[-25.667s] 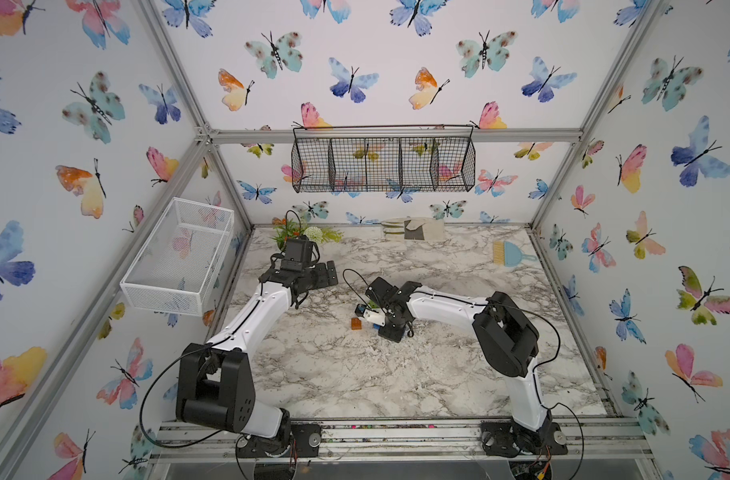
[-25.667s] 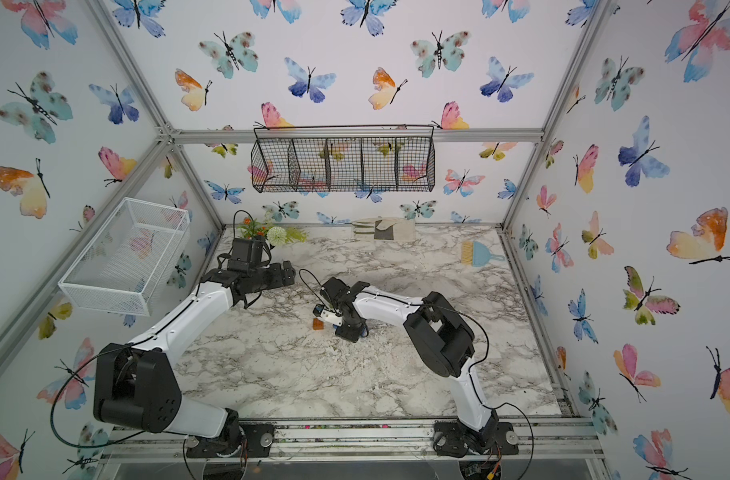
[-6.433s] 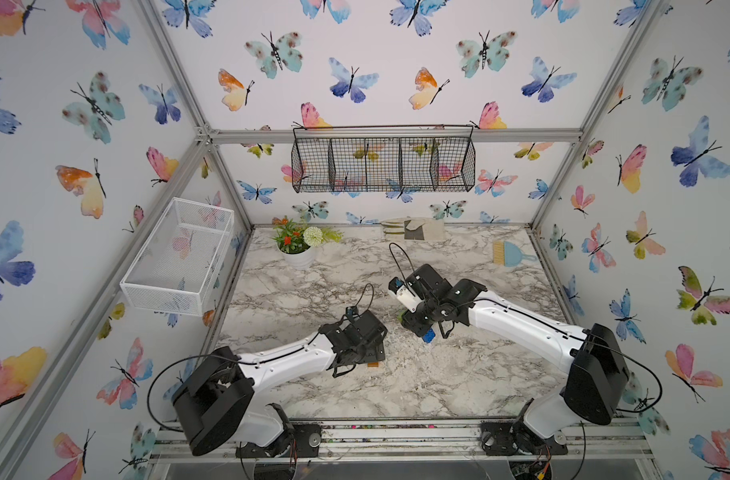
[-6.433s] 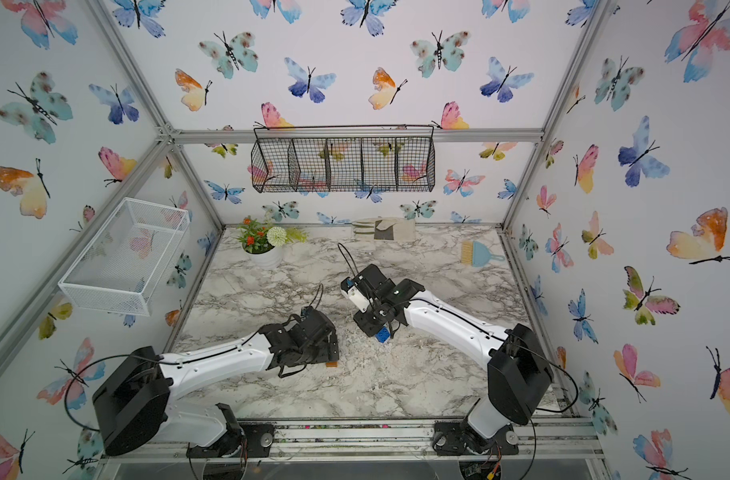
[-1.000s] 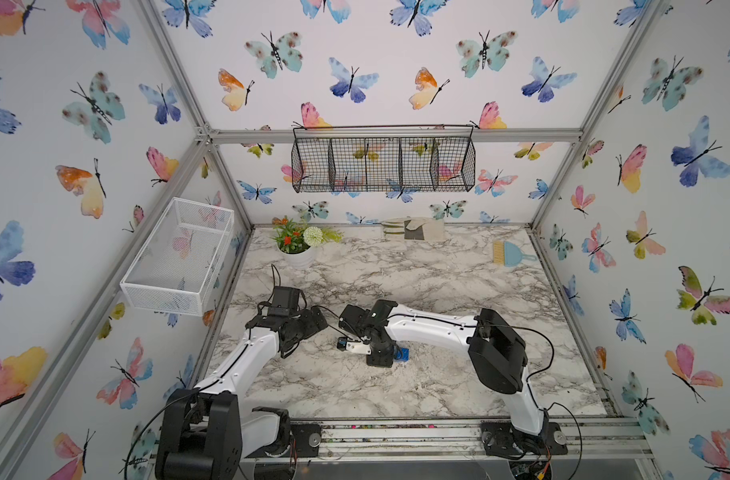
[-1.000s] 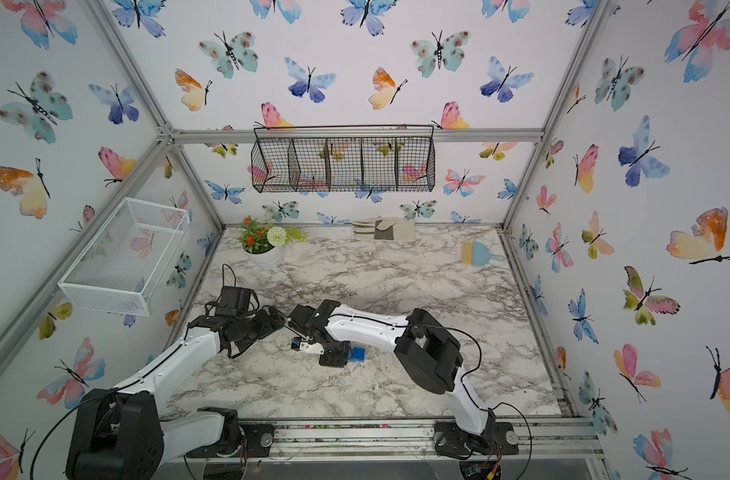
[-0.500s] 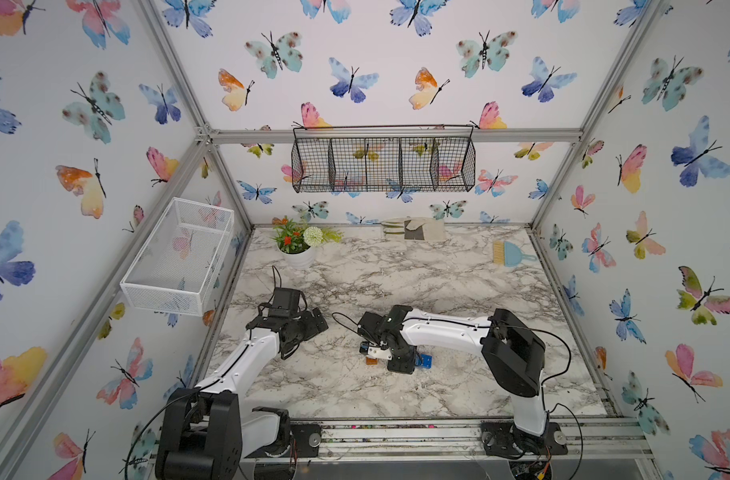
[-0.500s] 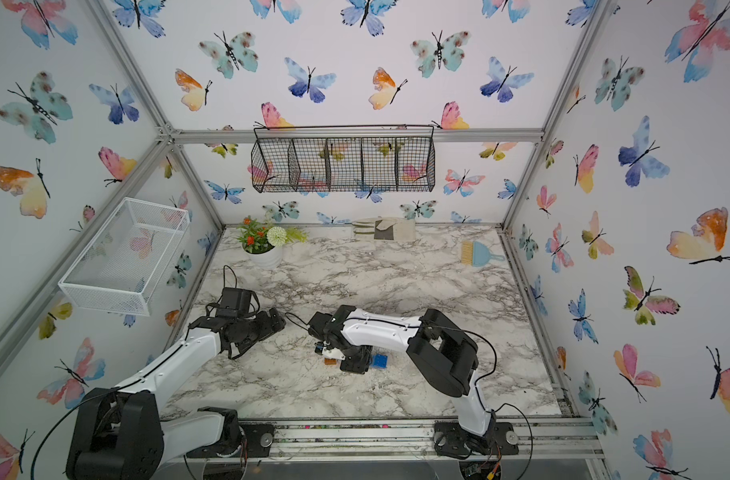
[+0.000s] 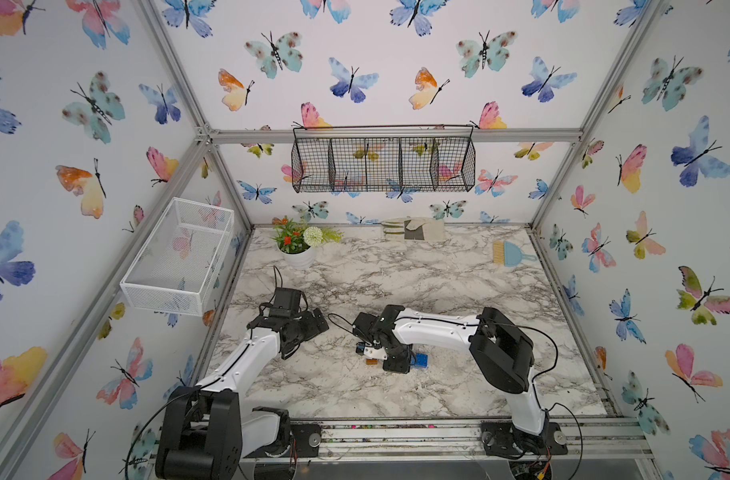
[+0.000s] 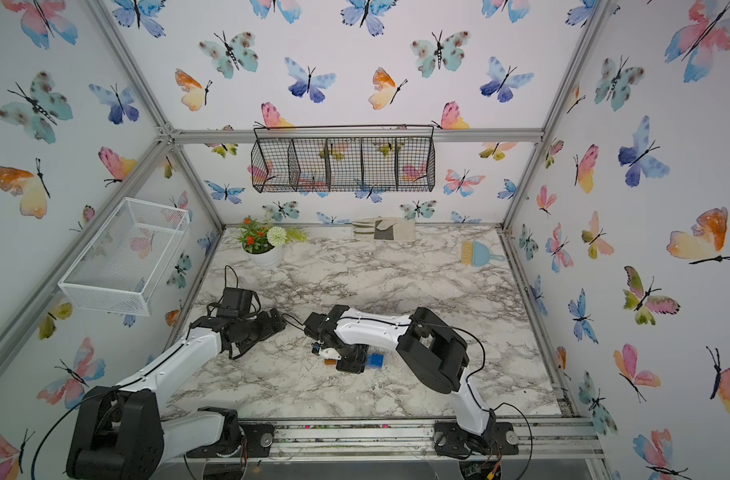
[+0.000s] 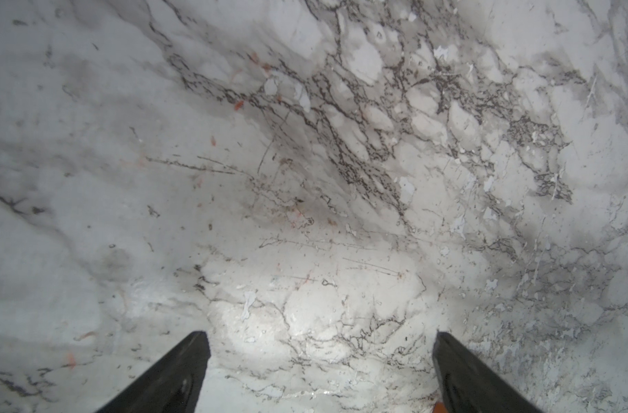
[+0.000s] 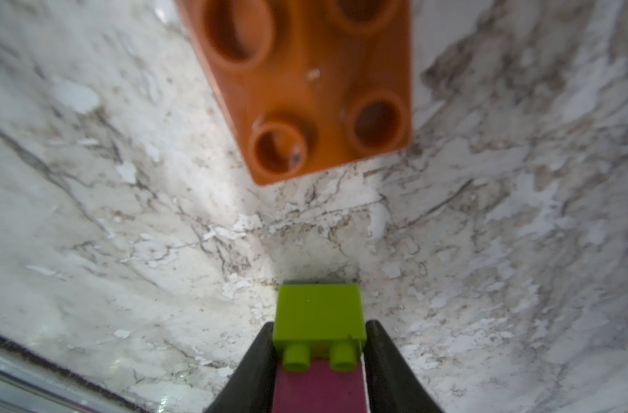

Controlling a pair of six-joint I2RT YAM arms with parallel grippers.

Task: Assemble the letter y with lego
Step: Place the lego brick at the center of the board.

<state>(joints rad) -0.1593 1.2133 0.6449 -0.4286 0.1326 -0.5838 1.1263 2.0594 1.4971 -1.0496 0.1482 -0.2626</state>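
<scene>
Right gripper (image 12: 319,323): jaws hug a lime green plastic brick (image 12: 317,307) joined to a pink brick (image 12: 316,386), lower centre of the wrist frame; a sliver of gap shows, so clamped or loose, cannot tell. Left gripper (image 11: 319,336) gapes over bare marble tabletop (image 11: 305,143). Stem-building step, I judge: orange studded brick (image 12: 316,89) lies apart, upper centre; next, square the green end to it and press

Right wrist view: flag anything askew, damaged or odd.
The orange brick lies apart from the green brick between the fingers of the right gripper, and turned at an angle to it, so they are not lined up for joining. The marble tabletop looks worn, with pale flakes and chips in its finish.
</scene>
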